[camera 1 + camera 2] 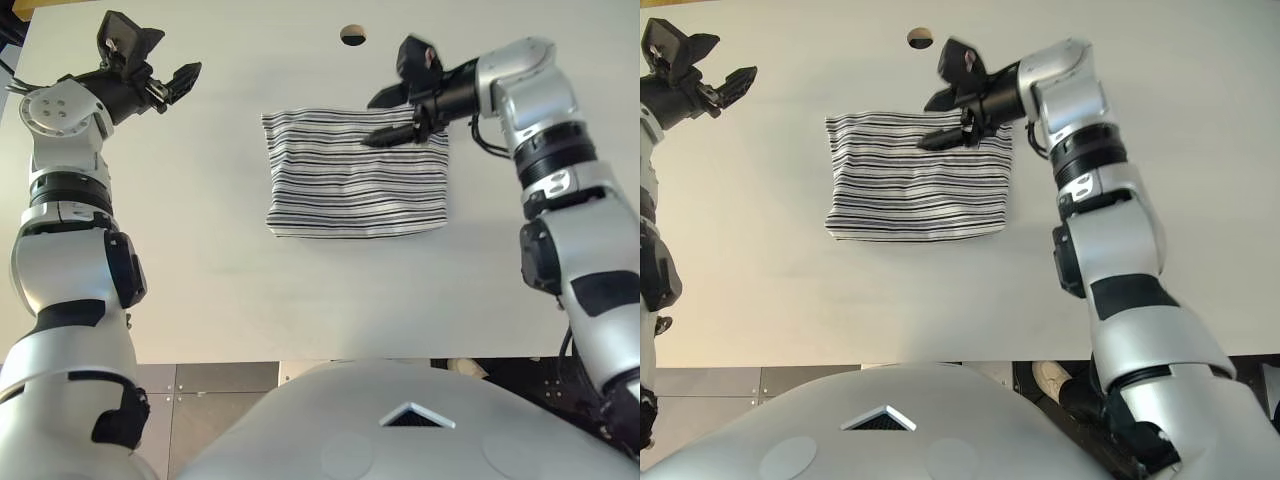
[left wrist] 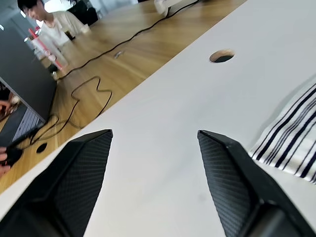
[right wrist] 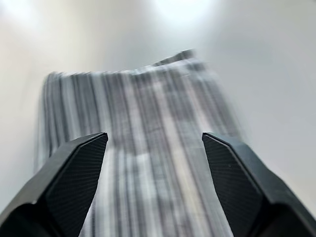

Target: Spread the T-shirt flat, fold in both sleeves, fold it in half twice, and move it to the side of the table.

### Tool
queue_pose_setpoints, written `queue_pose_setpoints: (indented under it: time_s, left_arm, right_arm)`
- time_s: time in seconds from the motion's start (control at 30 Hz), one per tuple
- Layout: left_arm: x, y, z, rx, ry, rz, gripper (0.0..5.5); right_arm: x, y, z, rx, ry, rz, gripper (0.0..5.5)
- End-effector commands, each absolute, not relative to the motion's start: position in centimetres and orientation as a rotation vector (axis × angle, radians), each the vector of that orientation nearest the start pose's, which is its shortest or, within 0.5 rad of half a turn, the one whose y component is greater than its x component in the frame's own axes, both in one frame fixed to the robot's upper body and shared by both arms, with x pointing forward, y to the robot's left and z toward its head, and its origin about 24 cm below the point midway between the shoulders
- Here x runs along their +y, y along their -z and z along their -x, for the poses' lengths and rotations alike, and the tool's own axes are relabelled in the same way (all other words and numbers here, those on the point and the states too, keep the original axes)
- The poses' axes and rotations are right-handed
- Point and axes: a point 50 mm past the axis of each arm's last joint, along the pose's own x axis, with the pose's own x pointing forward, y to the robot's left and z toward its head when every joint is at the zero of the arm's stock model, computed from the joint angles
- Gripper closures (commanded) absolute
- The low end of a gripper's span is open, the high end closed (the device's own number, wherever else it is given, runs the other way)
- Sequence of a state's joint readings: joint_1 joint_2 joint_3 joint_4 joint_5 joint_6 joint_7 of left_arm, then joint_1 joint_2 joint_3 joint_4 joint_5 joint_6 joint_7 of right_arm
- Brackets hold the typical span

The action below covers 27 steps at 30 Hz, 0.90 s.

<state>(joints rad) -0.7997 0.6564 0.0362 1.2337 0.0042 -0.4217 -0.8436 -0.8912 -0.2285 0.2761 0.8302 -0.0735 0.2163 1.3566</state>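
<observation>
1. Since folded small already, seems down to shifting the T-shirt (image 1: 355, 175) from the middle of the table (image 1: 250, 290) sideways.
2. Calls for lowering the right gripper (image 1: 372, 120), jaws spread over its far right corner, then pinching.
3. Leaves the left gripper (image 1: 180, 85) well apart, jaws spread too.

Your right gripper (image 3: 154, 136) hangs over the striped T-shirt (image 3: 143, 98), fingers (image 3: 74, 177) spread wide, the cloth lying flat on the white table (image 3: 276, 74) between them.

1. The left arm (image 1: 70, 190) and right arm (image 1: 560, 170) wore glossy silver-white shells with black joint bands.
2. A round cap (image 1: 60, 110) on the left arm showed small dark screws.
3. The jaws were matte black, wedge-shaped and finely textured.
4. A thin black cable (image 1: 484, 142) looped at the right arm's wrist.
</observation>
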Motion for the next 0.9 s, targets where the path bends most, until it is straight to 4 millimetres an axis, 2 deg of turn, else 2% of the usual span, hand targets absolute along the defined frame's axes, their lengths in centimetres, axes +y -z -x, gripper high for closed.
queue_pose_setpoints:
  time_s: [0.03, 0.17, 0.3, 0.4, 0.53, 0.67, 0.9]
  left_arm:
    - [28.3, -11.3, -35.1, 0.123, 0.595, -0.502, 2.29]
    - [27.6, -10.9, -35.1, 0.116, 0.639, -0.504, 2.29]
    - [27.1, -10.8, -35.0, 0.104, 0.675, -0.511, 2.29]
    - [26.6, -10.8, -35.0, 0.091, 0.706, -0.517, 2.29]
    - [26.0, -10.8, -35.0, 0.071, 0.728, -0.522, 2.29]
    - [25.7, -10.9, -35.0, 0.056, 0.736, -0.521, 2.29]
    - [25.3, -11.0, -35.1, 0.053, 0.747, -0.524, 2.29]
  right_arm:
    - [-7.8, -7.9, -32.6, 0.551, -1.585, 0.439, 1.95]
    - [-7.7, -5.9, -31.0, 0.595, -1.616, 0.570, 1.95]
    - [-7.7, -4.3, -31.5, 0.662, -1.559, 0.729, 1.95]
    - [-8.0, -4.4, -33.0, 0.755, -1.490, 0.794, 1.95]
    - [-9.0, -6.0, -34.9, 0.902, -1.441, 0.887, 1.95]
    - [-11.9, -7.1, -36.0, 1.003, -1.353, 1.008, 1.95]
    - [-19.1, -7.7, -37.1, 1.089, -1.052, 1.329, 1.95]
